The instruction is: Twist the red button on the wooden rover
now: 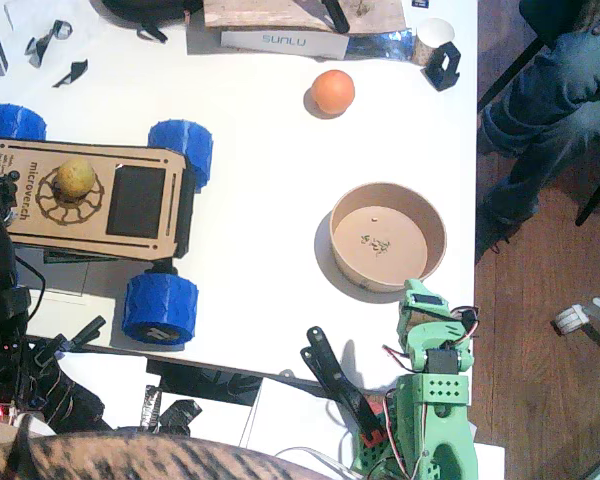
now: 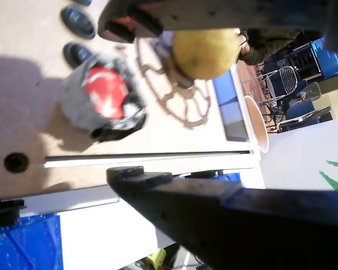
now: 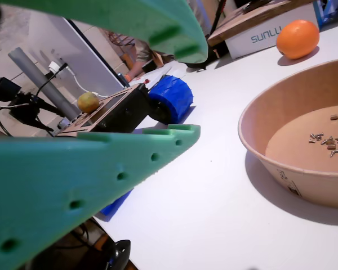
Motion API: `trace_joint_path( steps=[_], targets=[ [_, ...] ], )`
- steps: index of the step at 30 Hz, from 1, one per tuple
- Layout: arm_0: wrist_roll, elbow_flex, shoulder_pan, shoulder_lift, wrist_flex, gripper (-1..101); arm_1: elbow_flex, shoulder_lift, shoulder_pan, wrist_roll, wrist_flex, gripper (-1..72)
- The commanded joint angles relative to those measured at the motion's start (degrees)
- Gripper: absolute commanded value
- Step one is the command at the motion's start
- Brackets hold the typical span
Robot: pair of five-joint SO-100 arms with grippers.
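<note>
The wooden rover (image 1: 40, 215) lies at the table's left, with blue wheels and a black panel (image 1: 136, 201). My black left arm covers its left end, so the red button and the left gripper's tips are hidden in the fixed view. In a wrist view the red button (image 2: 104, 93) with its silvery rim stands on the plywood deck (image 2: 28, 84). My left gripper (image 2: 117, 100) is open around it, one jaw above and one below, neither touching. My green right gripper (image 3: 200, 93) is open and holds nothing; it rests by the bowl at the front right (image 1: 422, 303).
A yellow fruit (image 1: 75, 178) sits on the rover's cut-out ring, close to the button (image 2: 205, 53). A tan bowl (image 1: 435, 215) holds small screws. An orange (image 1: 332, 91) lies behind it. A person's legs (image 1: 550, 100) are at the right edge.
</note>
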Motion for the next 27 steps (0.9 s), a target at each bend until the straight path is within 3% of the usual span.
trace_joint_path(
  steps=[1, 27],
  targets=[
    [0.5, -1.2, -0.3, -0.5, -1.6, 27, -0.3, 0.0, 0.4, 0.5, -0.4, 10.4],
    [0.7, -1.3, 0.6, -5.7, -5.7, 28, -0.3, 0.0, 0.4, 0.5, -0.4, 10.4]
  ],
)
